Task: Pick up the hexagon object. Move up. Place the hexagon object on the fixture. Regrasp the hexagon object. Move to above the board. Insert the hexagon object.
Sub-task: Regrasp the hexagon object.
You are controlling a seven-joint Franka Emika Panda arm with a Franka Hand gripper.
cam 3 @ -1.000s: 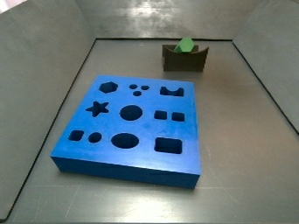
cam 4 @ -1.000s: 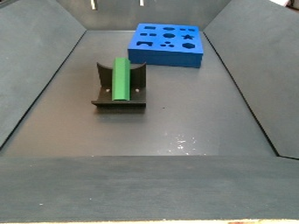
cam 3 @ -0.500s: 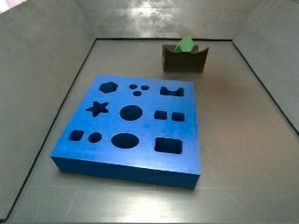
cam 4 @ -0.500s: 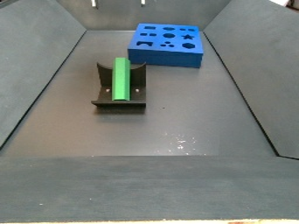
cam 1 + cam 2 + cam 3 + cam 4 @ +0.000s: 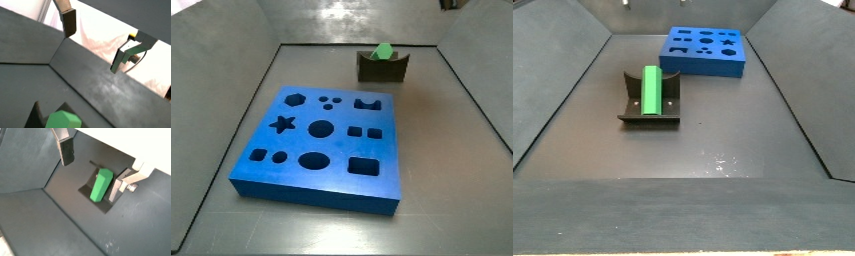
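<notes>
The green hexagon object (image 5: 651, 89) lies lengthwise in the notch of the dark fixture (image 5: 627, 106), seen end-on in a side view (image 5: 382, 51). In a wrist view the hexagon object (image 5: 100, 185) rests on the fixture (image 5: 85, 189) far below my gripper (image 5: 90, 182). The gripper is open, and nothing sits between its fingers (image 5: 68, 22). In the side views only small parts of it show at the top edge (image 5: 448, 4). The blue board (image 5: 331, 185) lies flat on the floor, apart from the fixture.
Dark sloping walls (image 5: 560, 95) enclose the grey floor (image 5: 714, 140) on all sides. The board (image 5: 704, 52) sits near the far wall behind the fixture.
A dark part of the gripper has come into sight at the top edge of a side view. The hexagon object, fixture and board have not moved.
</notes>
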